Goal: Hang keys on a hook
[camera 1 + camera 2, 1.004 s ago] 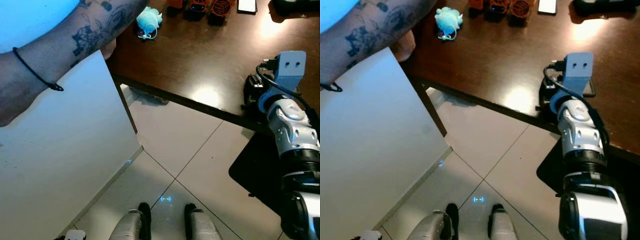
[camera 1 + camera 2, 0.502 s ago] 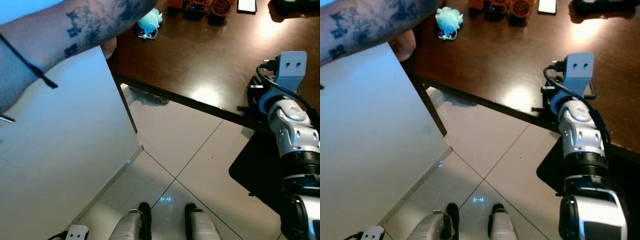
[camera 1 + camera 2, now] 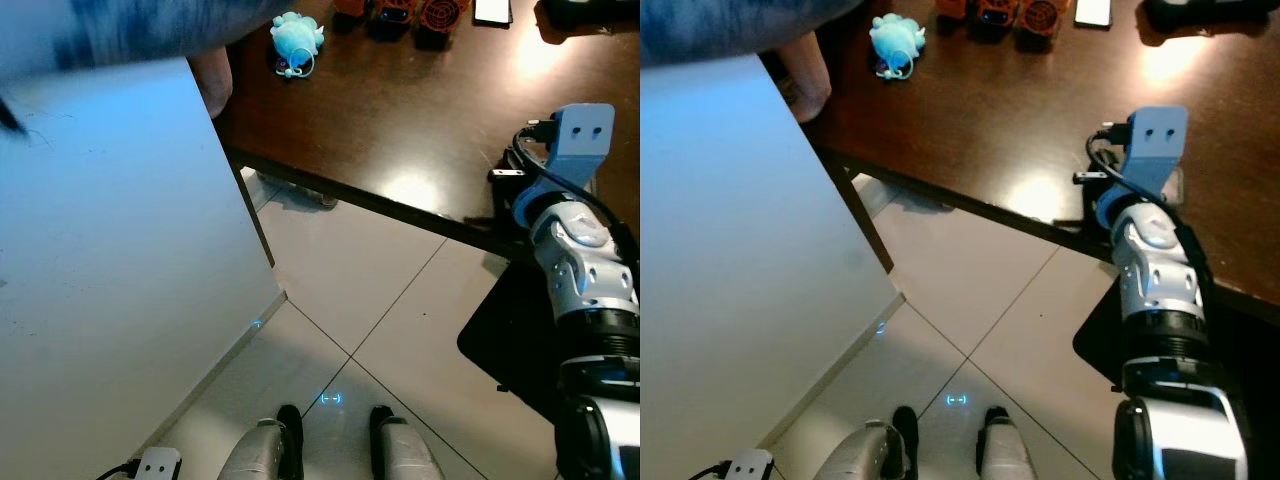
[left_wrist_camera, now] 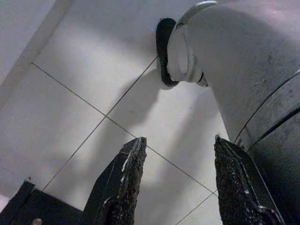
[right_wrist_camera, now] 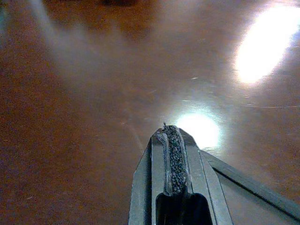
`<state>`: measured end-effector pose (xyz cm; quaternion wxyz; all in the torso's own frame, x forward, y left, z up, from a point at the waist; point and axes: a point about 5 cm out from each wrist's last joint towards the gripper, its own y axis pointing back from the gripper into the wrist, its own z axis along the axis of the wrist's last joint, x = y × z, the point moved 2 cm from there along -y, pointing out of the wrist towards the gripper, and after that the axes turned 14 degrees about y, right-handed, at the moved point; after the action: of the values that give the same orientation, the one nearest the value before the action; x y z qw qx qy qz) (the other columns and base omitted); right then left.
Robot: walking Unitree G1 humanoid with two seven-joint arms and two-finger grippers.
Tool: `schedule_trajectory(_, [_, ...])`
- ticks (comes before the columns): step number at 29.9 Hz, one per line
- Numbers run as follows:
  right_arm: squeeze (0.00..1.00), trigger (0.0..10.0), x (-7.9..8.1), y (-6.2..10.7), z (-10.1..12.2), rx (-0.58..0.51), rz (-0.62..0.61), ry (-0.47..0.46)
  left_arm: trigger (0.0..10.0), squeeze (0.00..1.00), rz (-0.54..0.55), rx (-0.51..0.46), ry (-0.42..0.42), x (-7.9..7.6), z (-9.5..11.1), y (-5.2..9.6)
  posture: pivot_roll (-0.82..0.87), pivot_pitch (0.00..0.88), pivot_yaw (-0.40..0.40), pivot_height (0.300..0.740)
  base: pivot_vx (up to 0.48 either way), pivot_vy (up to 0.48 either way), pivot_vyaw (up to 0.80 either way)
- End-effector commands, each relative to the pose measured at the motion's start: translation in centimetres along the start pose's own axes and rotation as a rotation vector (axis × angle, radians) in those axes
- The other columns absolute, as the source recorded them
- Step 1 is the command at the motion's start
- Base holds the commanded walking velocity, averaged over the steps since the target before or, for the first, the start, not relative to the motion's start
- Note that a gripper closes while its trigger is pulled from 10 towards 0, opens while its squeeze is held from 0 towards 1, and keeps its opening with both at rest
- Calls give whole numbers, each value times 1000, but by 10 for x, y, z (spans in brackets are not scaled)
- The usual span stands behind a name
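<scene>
Honestly, the right gripper (image 5: 171, 164) is hovering low over the desk (image 3: 400, 110) near its front edge, fingers pressed together on nothing, while the left gripper (image 4: 176, 180) is hanging open above the floor. Blue fluffy keys (image 3: 297, 40) are lying near the left edge, well apart, just beside a person's hand (image 3: 212, 85); reaching blind is risking a bump.

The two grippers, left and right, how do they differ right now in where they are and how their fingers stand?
The left gripper hangs low over the pale tiled floor beside the robot's leg, while the right gripper reaches out over the dark wooden table. The left gripper's fingers stand apart with nothing between them; the right gripper's fingers are pressed together, also holding nothing. Both have black, rough-padded fingers.
</scene>
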<state>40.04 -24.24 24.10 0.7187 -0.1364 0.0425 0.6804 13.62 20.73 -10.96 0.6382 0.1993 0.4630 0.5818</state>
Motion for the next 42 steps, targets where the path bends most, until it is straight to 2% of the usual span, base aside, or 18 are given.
schedule_trajectory(1, [0,0,0,4,-3,-17,6,-32,10000,0,26,59,26,6,-20,6,-110,276,140,740,0,0,0])
schedule_trajectory(8, [0,0,10,11,15,-170,93,-144,10000,0,-19,-93,129,3,17,0,-111,249,122,740,0,0,0])
schedule_trajectory(15, [0,0,11,13,21,-218,114,-193,10000,0,-94,-143,169,1,33,1,-108,234,113,740,0,0,0])
schedule_trajectory(16, [0,0,13,14,28,-260,149,-238,10000,0,-206,-154,183,-4,40,3,-107,214,106,740,0,0,0])
schedule_trajectory(17, [0,0,13,14,28,-260,149,-238,10000,0,-206,-154,183,-4,40,3,-107,214,106,740,0,0,0])
schedule_trajectory(18, [0,0,15,16,35,-303,188,-276,10000,0,-348,-156,195,-11,47,7,-106,205,103,740,0,0,0])
schedule_trajectory(19, [0,0,15,16,35,-303,188,-276,10000,0,-348,-156,195,-11,47,7,-106,205,103,740,0,0,0])
schedule_trajectory(20, [0,0,18,19,42,-341,225,-302,10000,0,-486,-152,199,-18,53,12,-107,195,102,740,0,0,0])
schedule_trajectory(22, [0,0,21,20,48,-373,263,-317,10000,0,-633,-136,190,-26,57,17,-107,186,100,740,0,0,0])
schedule_trajectory(25, [0,0,21,21,49,-380,271,-318,10000,0,-666,-129,183,-28,58,18,-106,184,99,740,0,0,0])
schedule_trajectory(27, [0,0,23,21,51,-394,284,-318,10000,0,-819,-105,136,-42,64,24,-100,168,98,740,0,0,0])
schedule_trajectory(29, [0,0,23,21,51,-394,284,-318,10000,0,-819,-105,136,-42,64,24,-100,168,98,740,0,0,0])
schedule_trajectory(31, [0,0,23,19,52,-395,282,-317,10000,0,-991,-89,64,-60,73,33,-91,153,93,740,0,0,0])
schedule_trajectory(34, [0,0,23,16,52,-385,277,-310,10000,0,-1111,-90,-22,-77,82,42,-87,147,90,740,0,0,0])
schedule_trajectory(37, [0,0,28,13,52,-374,284,-306,10000,0,-1273,-189,-167,-113,111,65,-77,134,81,740,0,0,0])
schedule_trajectory(38, [0,0,28,13,52,-374,284,-306,10000,0,-1273,-189,-167,-113,111,65,-77,134,81,740,0,0,0])
schedule_trajectory(40, [0,0,34,11,54,-374,296,-307,10000,0,-1374,-307,-232,-139,137,86,-70,127,75,740,0,0,0])
schedule_trajectory(42, [0,0,36,11,55,-375,301,-308,10000,0,-1411,-344,-249,-148,145,94,-69,126,74,740,0,0,0])
